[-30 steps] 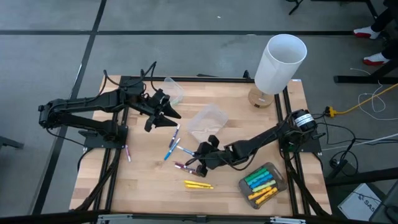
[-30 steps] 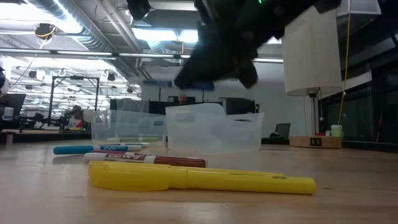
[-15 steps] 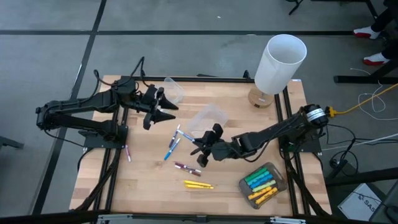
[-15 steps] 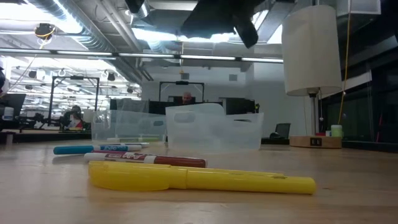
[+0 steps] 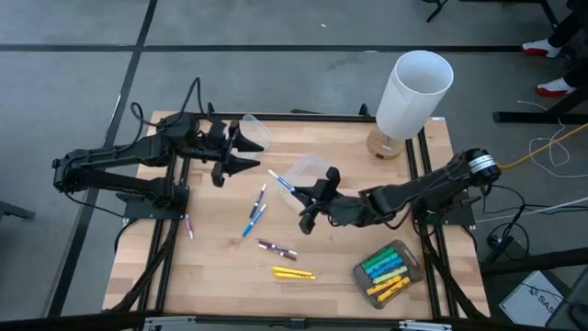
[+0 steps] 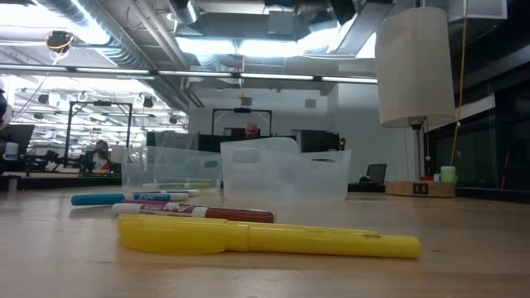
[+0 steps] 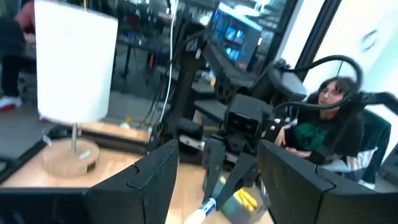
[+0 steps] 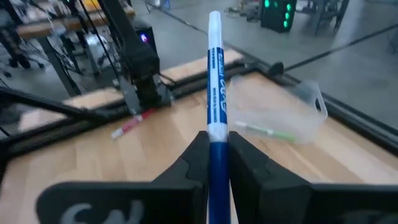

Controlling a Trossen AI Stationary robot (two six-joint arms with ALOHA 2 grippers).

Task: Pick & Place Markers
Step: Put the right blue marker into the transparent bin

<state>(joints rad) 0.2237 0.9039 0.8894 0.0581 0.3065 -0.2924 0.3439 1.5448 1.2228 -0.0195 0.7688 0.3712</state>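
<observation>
Now the marker is lifted
Right gripper [image 5: 308,195] has risen from the table, clamping a white marker [image 8: 214,93]; left gripper [image 5: 231,156] waits open; bringing the marker to it comes next.

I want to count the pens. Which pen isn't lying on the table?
The white marker with the blue cap, clamped in the right gripper above the table. The others lie flat.

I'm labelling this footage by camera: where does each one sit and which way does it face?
High: overhead, straight down; both arms, left gripper, right gripper holding a blue-capped marker.
Low: table height, across the yellow marker; no gripper.
Left wrist: faces the lamp.
Right wrist: along its fingers, same marker.
</observation>
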